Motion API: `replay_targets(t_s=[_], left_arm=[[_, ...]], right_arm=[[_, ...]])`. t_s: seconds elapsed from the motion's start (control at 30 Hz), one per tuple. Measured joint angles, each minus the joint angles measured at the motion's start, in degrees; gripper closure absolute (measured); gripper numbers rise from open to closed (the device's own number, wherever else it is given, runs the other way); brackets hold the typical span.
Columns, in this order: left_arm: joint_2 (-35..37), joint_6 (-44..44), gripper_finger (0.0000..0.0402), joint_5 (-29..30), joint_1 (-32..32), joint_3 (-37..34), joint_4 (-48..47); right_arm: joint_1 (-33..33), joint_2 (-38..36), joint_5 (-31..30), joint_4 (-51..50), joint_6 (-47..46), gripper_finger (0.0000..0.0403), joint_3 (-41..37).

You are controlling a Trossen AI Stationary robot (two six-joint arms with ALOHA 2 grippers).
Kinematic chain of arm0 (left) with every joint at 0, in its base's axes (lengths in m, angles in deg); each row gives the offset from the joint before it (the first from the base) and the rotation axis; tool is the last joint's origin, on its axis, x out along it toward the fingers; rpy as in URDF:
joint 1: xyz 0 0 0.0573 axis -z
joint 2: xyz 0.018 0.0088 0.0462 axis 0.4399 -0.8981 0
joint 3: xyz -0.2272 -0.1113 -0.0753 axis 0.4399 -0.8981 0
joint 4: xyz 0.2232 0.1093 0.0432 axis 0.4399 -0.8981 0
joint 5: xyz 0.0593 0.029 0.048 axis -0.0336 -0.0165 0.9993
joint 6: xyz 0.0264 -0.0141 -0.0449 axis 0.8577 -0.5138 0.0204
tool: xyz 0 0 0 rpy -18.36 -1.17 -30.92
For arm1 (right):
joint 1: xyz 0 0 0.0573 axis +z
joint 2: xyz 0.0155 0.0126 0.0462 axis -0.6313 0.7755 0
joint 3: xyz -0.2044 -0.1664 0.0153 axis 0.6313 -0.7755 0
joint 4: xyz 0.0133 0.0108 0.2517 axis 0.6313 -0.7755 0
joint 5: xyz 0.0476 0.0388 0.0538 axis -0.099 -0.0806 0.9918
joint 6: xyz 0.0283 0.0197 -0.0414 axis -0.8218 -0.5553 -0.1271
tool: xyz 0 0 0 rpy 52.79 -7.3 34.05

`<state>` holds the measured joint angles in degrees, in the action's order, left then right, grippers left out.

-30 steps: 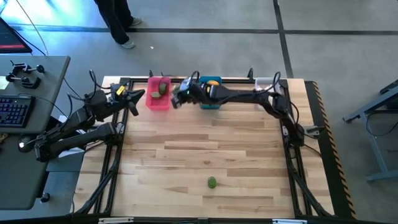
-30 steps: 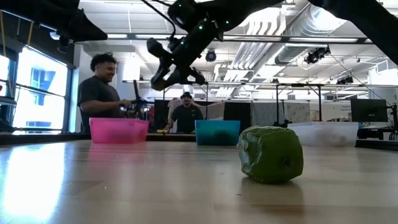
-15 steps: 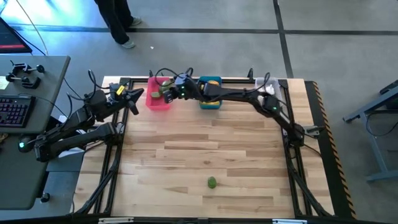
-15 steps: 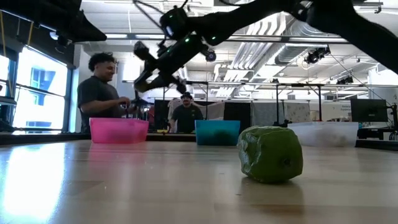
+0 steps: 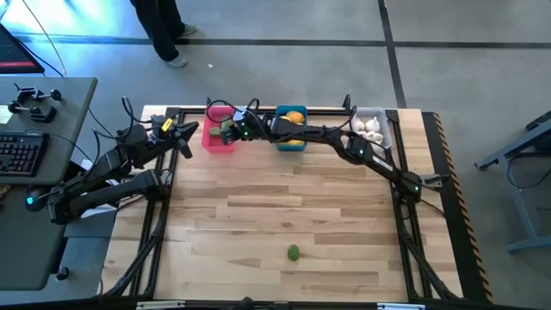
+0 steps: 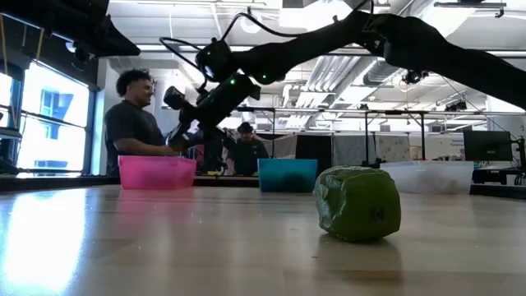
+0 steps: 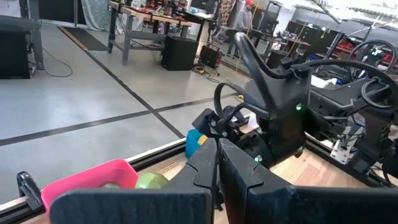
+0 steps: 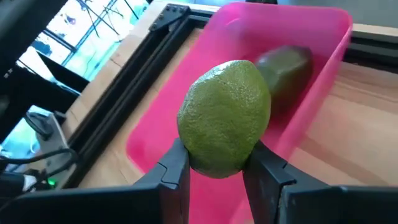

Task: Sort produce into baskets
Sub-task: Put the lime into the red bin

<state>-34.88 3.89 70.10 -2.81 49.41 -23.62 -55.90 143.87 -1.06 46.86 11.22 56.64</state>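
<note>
My right gripper is shut on a green lime-like fruit just above the pink basket, which holds a dark green piece. The blue basket holds yellow-orange pieces and the pale basket white garlic-like ones. One green fruit rests on the table near the front edge, large in the low view. My left gripper is shut and empty, left of the pink basket. My right gripper pinches the green fruit by its lower sides between its two fingers. The fingers come from the table's right, slanting down. The fruit is lifted clear, over the pink basket's inside.
The three baskets stand in a row along the table's far edge. A black frame rail runs around the table. Two people show behind the table in the low view. The wooden table top lies between the baskets and the loose fruit.
My right gripper has carried the green fruit toward the table's left, from between the blue and pink baskets to above the pink basket, and has gone down a little. It has stayed shut on the fruit.
</note>
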Motion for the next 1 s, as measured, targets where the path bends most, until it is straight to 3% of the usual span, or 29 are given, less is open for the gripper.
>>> replay_targets(t_s=[0.73, 1.0], left_arm=[[0.0, 0.45, 0.0399, 0.98, 0.0, 0.0, -0.72], [0.0, 0.44, 0.0399, 0.99, 0.0, 0.0, -0.65]], right_arm=[[-1.75, 2.09, 5.12, 1.6, -0.23, 0.0306, -0.17], [-1.6, 2.1, 4.2, 2.64, -0.01, 0.0249, -0.17]])
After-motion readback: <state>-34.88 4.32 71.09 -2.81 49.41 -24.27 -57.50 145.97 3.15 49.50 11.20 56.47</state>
